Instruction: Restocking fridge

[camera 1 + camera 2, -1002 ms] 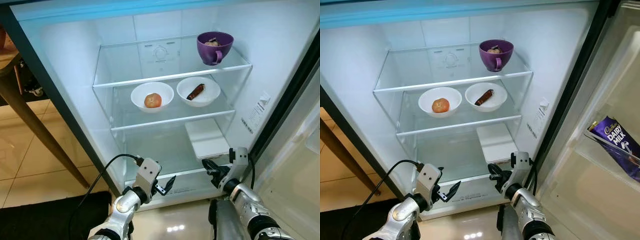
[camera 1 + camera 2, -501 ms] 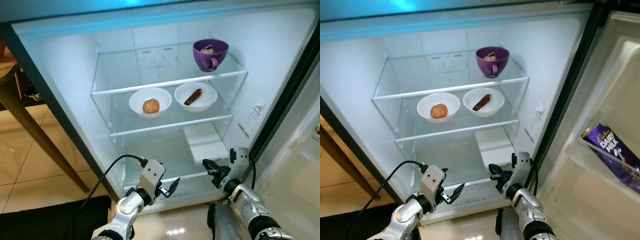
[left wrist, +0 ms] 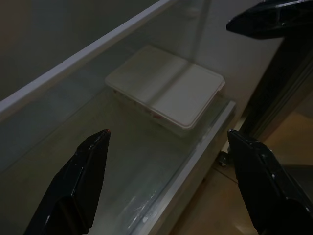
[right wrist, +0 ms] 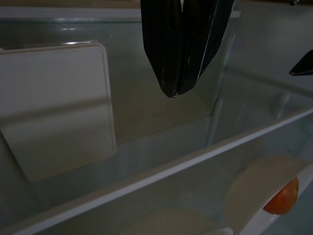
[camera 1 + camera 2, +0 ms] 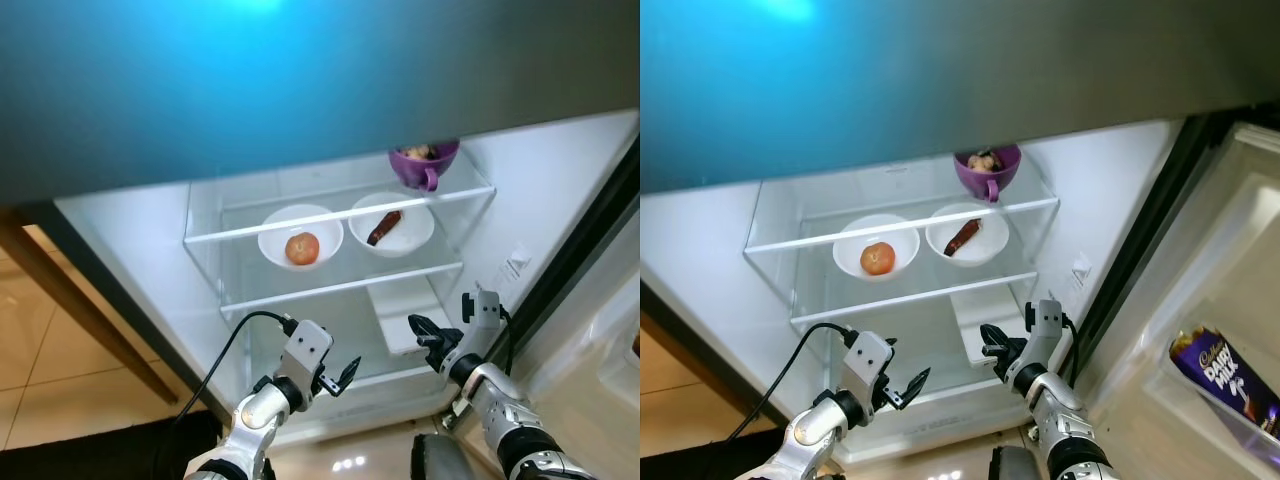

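white lidded box [image 3: 166, 90] beyond spread left gripper [image 3: 166, 142]; right gripper [image 5: 992, 338] beside it

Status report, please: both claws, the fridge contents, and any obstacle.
Left claw open, empty, at the bottom shelf front. Right claw shut, empty, beside the white lidded box. Nothing between claws and shelf.

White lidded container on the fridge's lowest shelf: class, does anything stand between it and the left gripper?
Nothing visible does. The left gripper, fingers open, faces the white lidded container across bare glass shelf; only the shelf's front rim lies below that path.
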You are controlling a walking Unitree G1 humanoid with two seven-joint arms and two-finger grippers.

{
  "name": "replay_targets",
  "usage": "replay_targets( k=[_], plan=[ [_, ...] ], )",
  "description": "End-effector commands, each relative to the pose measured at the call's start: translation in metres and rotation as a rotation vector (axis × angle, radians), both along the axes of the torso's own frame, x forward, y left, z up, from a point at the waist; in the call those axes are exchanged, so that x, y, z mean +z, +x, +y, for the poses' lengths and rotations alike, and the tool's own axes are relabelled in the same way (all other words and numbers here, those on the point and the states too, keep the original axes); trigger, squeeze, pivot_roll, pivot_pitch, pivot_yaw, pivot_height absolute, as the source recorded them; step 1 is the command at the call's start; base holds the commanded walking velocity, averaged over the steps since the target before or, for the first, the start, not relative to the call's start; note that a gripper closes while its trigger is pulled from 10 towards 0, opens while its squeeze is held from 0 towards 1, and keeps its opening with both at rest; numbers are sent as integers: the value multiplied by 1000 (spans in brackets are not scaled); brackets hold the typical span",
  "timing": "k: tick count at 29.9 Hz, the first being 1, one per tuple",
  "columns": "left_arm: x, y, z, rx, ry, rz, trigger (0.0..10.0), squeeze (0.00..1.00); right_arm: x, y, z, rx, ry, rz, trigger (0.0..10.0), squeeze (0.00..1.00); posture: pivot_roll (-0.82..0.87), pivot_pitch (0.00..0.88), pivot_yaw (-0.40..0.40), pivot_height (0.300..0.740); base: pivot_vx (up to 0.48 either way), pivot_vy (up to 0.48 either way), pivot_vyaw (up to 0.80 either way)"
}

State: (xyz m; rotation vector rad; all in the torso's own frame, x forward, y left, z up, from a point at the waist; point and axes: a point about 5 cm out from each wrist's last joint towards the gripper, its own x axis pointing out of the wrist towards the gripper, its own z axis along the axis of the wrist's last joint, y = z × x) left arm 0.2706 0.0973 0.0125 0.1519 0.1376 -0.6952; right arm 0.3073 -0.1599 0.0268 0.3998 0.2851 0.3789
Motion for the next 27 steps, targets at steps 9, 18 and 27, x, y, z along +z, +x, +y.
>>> replay_targets(
  k=[9, 18, 27],
  plan=[
    [-11, -7, -8, -40, 50, 61, 10000, 0, -6, -6, 0, -2, 25, 22, 10000, 0, -9, 45, 15, 605, 0, 0, 0],
    [-12, -10, -17, -87, 71, 61, 10000, 0, -5, -5, 0, 2, 34, 10, 10000, 0, -11, 38, 16, 619, 0, 0, 0],
    [-12, -11, -21, -100, 82, 61, 10000, 0, -4, -5, 0, 7, 37, 0, 10000, 0, -12, 33, 16, 654, 0, 0, 0]
  ],
)
